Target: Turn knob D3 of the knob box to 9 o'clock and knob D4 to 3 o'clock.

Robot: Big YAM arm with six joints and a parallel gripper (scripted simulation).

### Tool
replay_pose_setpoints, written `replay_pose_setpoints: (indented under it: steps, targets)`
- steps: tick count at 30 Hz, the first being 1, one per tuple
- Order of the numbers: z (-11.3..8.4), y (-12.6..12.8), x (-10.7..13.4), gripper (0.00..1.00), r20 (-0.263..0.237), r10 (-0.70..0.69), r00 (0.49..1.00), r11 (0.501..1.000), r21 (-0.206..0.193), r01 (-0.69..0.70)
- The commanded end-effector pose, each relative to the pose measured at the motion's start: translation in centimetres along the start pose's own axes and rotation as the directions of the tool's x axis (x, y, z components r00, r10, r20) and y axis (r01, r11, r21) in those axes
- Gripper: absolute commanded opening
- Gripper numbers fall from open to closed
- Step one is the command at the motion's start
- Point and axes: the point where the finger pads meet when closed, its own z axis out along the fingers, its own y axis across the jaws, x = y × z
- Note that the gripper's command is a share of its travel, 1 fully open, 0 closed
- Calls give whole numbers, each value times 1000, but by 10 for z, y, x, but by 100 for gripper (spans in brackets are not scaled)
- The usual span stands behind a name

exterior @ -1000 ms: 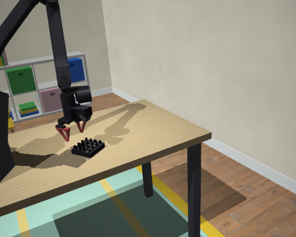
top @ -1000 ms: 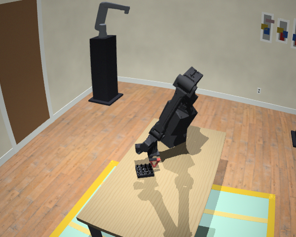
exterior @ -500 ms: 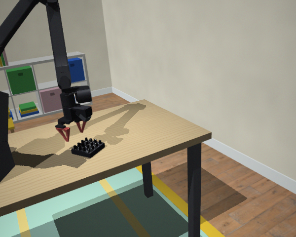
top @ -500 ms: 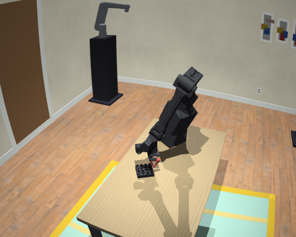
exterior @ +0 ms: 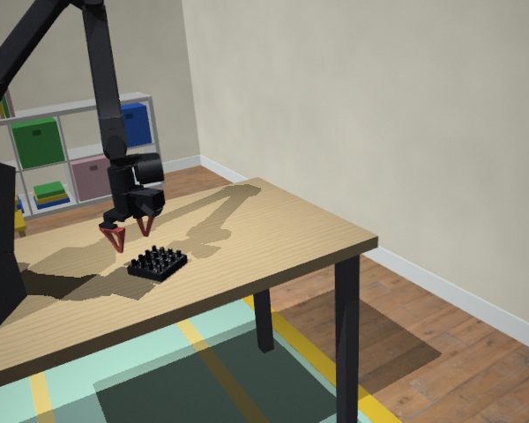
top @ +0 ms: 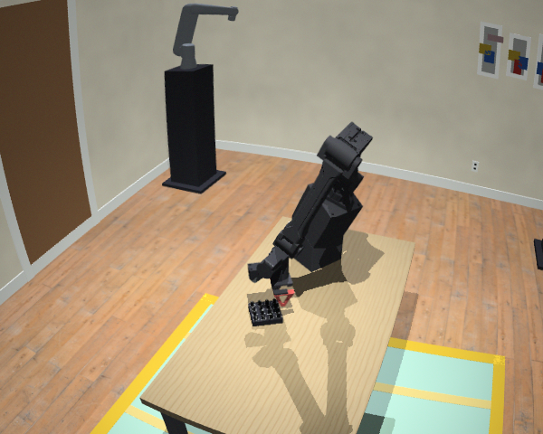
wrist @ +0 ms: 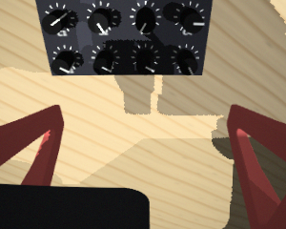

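Observation:
The black knob box (top: 265, 312) stands on the wooden table, and it also shows in the exterior view (exterior: 157, 263). In the wrist view the knob box (wrist: 120, 15) fills the top, with its printed names upright and row D nearest to me. Knob D3 (wrist: 145, 59) and knob D4 (wrist: 185, 60) lie in shadow at the box's near edge; their white lines are dim but can still be read. My gripper (wrist: 145, 114) (exterior: 131, 240) (top: 283, 297) with red fingers is open and empty. It hangs a little above the table just in front of the box, beside row D.
The arm's dark base (top: 325, 233) stands on the table behind the box. The table's left edge (top: 201, 322) is close to the box. A shelf with coloured bins (exterior: 73, 145) and a pedestal with another arm (top: 191, 121) stand far off the table.

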Motion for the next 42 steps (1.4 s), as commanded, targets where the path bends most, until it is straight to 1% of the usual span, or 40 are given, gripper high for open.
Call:
replay_pose_setpoints:
  steps: [1, 5, 7, 11, 14, 15, 16, 18, 19, 20, 23, 42]
  targets:
    - [-10, 10, -6, 100, 27, 1, 1000, 1000, -23, 0]
    - [-11, 9, -6, 100, 27, 3, 1000, 1000, -22, -2]
    - [-15, 5, -11, 100, 24, 20, 1000, 1000, -18, -19]
    - [-30, 8, -25, 100, 30, 35, 999, 999, -28, -34]
    - [-33, 7, -27, 100, 31, 41, 999, 999, -28, -40]
    - [-33, 7, -27, 19, 31, 41, 999, 999, -28, -40]
    - [-28, 13, -18, 19, 17, 14, 1000, 1000, -21, -13]
    - [-27, 12, -18, 19, 16, 15, 1000, 1000, -19, -14]
    - [-26, 8, -17, 19, 14, 22, 1000, 1000, -16, -22]
    - [-28, 3, -21, 19, 19, 39, 999, 999, -17, -39]
    - [-29, 2, -22, 19, 21, 44, 999, 999, -17, -44]
    - [-29, 2, -22, 19, 21, 44, 999, 999, -17, -44]
